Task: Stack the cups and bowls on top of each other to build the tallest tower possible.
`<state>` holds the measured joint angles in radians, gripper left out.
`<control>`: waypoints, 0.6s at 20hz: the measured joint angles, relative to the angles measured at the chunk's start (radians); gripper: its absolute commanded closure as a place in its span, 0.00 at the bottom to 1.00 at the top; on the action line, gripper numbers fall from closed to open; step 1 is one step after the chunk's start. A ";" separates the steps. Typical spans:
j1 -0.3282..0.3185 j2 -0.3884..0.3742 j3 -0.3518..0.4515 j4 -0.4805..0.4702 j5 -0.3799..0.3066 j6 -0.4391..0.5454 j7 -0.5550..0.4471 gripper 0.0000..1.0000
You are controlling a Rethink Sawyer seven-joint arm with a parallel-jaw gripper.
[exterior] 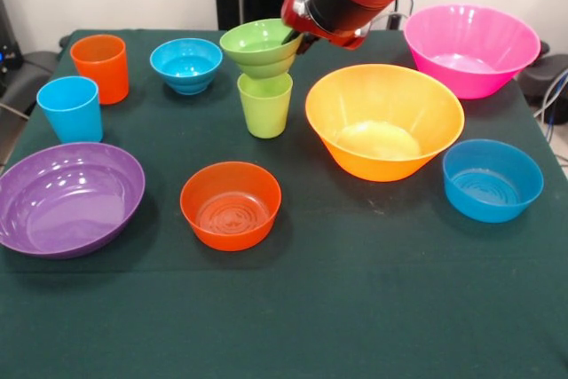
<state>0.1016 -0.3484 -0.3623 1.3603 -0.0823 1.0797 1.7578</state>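
On the counter (293,308), the yellow-orange bowl (384,122) sits centre-right, the pink bowl (471,49) behind it and the purple bowl (69,199) at left. The small green bowl (260,48) is held just above the lime green cup (264,104). The end effector (295,37) grips its rim.

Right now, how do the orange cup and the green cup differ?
The orange cup stands bare near the table's edge; the green cup stands mid-table with the small green bowl held above its rim. The orange cup has the blue cup right beside it; the green cup stands apart, with the gripper at its bowl's rim. Both are upright, similar tapered tumblers.
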 measured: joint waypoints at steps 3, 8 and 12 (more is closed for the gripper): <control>0.000 0.000 0.000 0.000 0.000 -0.034 0.000 1.00; 0.000 0.000 0.000 0.000 0.000 -0.084 0.000 1.00; 0.000 0.000 0.000 0.000 0.000 -0.112 0.000 1.00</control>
<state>0.1019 -0.3485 -0.3627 1.3608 -0.0823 0.9677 1.7578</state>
